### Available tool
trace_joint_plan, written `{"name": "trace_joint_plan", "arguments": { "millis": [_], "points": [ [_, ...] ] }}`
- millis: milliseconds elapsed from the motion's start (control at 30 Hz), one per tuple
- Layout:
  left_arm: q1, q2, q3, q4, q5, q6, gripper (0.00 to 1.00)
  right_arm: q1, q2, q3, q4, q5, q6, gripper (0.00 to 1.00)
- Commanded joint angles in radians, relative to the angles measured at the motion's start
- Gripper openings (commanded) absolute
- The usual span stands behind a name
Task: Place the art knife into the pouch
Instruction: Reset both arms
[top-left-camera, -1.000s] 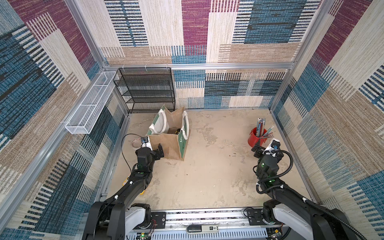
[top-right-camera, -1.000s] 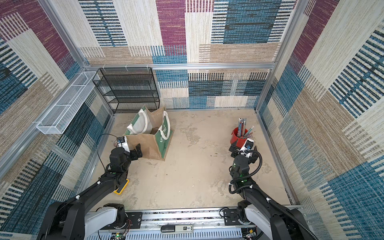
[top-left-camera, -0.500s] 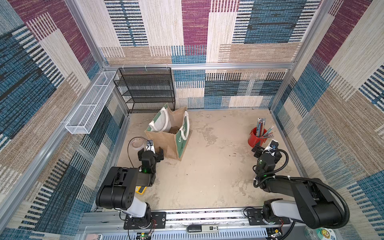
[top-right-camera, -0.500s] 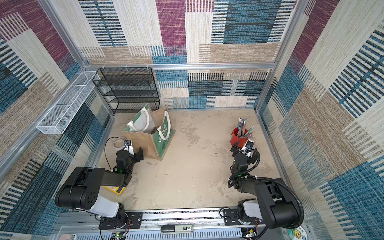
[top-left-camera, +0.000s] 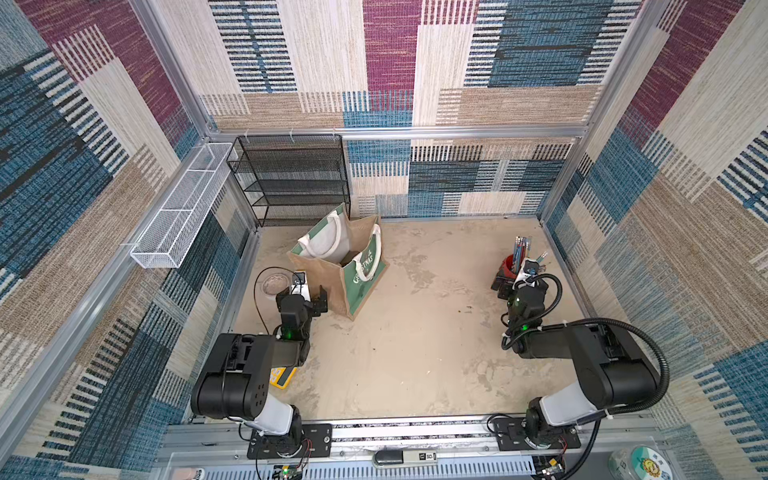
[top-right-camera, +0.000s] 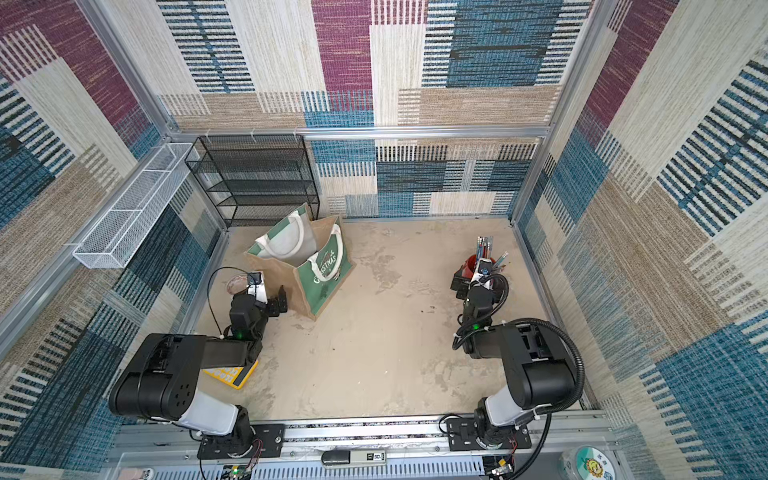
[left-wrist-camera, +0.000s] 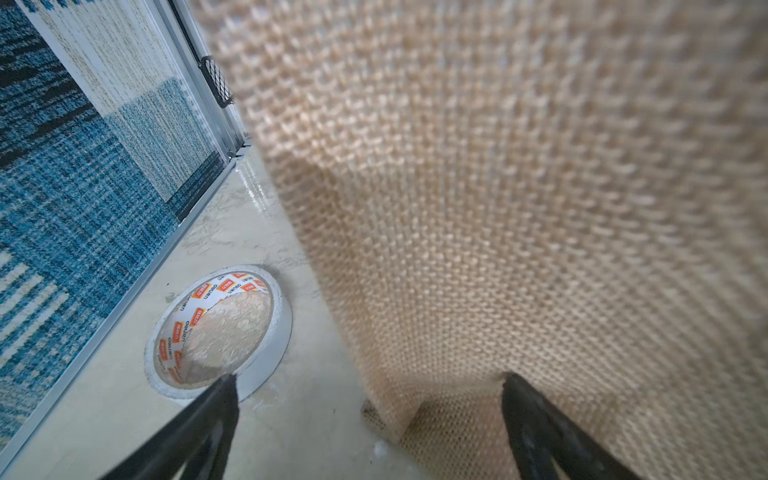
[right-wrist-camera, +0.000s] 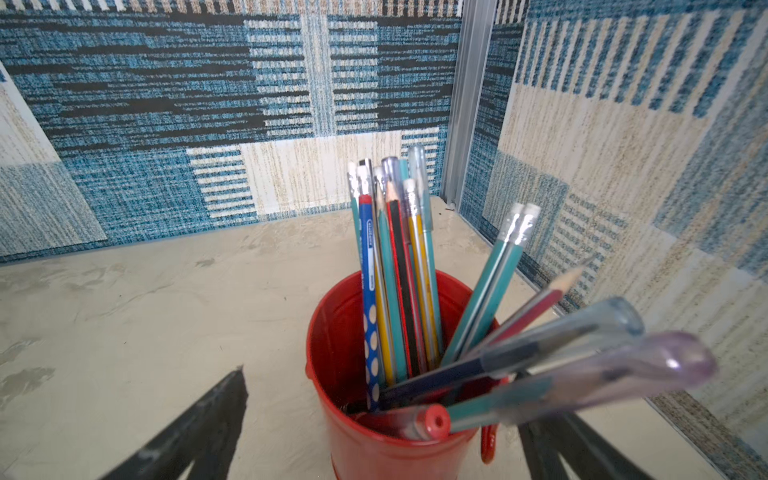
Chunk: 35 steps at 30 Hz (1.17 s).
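- What could go wrong on the left: the left jaws are standing wide open and holding nothing. They are straddling a lower corner of the tan burlap tote pouch (left-wrist-camera: 498, 208), which has green printed panels and white loop handles. Pushing forward from here would likely shove or topple the soft pouch.
- What could go wrong on the right: the right jaws are also gaping wide and empty. They are facing the red metal pen cup (right-wrist-camera: 374, 436), which is bristling with pencils and pens just ahead of them. Closing here could seize the wrong item or tip the cup.
- The art knife is not showing clearly anywhere. It may be hiding among the cup's contents ahead of the right jaws, but I cannot tell.
- The pouch is standing upright and open-mouthed on the sandy grey bench (top-left-camera: 415, 340). It is right against the left jaws, though contact is unclear, and well apart from the right jaws.
- A white roll of tape (left-wrist-camera: 270, 332) is lying flat just beside one left jaw.
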<state>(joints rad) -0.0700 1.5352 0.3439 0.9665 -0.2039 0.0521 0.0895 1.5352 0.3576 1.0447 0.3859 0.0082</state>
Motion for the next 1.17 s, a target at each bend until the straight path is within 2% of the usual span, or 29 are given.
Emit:
{"name": "trace_joint_plan", "arguments": {
  "millis": [0, 100, 267, 300, 333, 400, 433, 500, 533, 833, 967, 1133],
  "points": [
    [0.001, 0.001, 0.006, 0.000, 0.009, 0.012, 0.99, 0.000, 0.000, -0.003, 0.006, -0.053, -0.022, 0.99],
    [0.000, 0.002, 0.006, 0.000, 0.009, 0.012, 0.99, -0.003, -0.010, -0.027, 0.035, -0.089, -0.030, 0.99],
    [0.001, 0.002, 0.007, -0.005, 0.011, 0.012, 0.99, -0.044, -0.043, -0.128, 0.178, -0.228, -0.027, 0.99],
    [0.001, 0.002, 0.009, -0.005, 0.011, 0.012, 0.99, -0.062, -0.022, -0.155, 0.225, -0.258, -0.016, 0.99],
    [0.000, 0.000, 0.009, -0.006, 0.011, 0.012, 1.00, -0.063, 0.036, -0.178, 0.366, -0.260, -0.028, 0.99],
    [0.000, 0.000, 0.009, -0.008, 0.011, 0.012, 0.99, -0.069, -0.013, -0.153, 0.231, -0.283, -0.018, 1.00],
    [0.000, 0.001, 0.009, -0.006, 0.011, 0.012, 1.00, -0.070, 0.022, -0.168, 0.324, -0.280, -0.022, 1.00],
    [0.000, -0.001, 0.009, -0.006, 0.011, 0.012, 0.99, -0.071, -0.007, -0.157, 0.245, -0.285, -0.019, 0.99],
    [0.000, 0.001, 0.008, -0.004, 0.011, 0.012, 0.99, -0.071, 0.013, -0.163, 0.297, -0.282, -0.022, 0.99],
    [0.004, 0.003, 0.025, -0.035, 0.025, 0.011, 0.99, -0.071, -0.001, -0.157, 0.259, -0.285, -0.021, 0.99],
    [0.046, 0.010, 0.079, -0.137, 0.130, -0.004, 0.99, -0.071, 0.003, -0.158, 0.267, -0.284, -0.022, 1.00],
    [0.053, 0.008, 0.074, -0.129, 0.139, -0.007, 0.99, -0.071, 0.001, -0.158, 0.265, -0.285, -0.022, 0.99]
  ]
}}
